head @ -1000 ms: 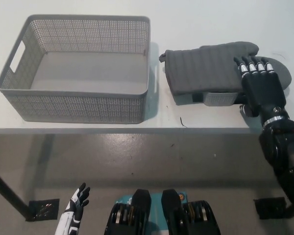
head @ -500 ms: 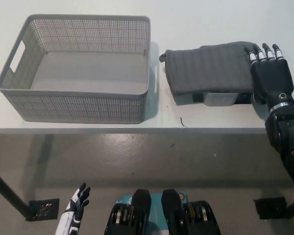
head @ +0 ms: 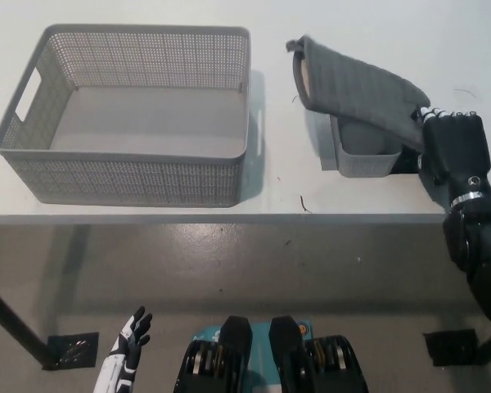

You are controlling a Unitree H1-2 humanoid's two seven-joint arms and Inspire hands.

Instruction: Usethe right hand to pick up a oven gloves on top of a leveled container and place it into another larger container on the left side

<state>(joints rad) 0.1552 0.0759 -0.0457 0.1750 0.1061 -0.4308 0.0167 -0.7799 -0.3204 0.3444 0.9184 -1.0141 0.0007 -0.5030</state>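
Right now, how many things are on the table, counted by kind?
Baskets: 2, the large basket and the small basket
Oven gloves: 1, the oven glove, held by the right hand
Total: 3

Worktop [head: 147, 213] layout: large basket [head: 127, 176] at 9 o'clock, small container [head: 364, 160] at 3, well apart. Oven glove [head: 356, 86] tilted over the small container, cuff toward 11, held at its 4 o'clock end by right hand [head: 452, 151]. Left hand [head: 129, 340] low at 7, off the worktop.
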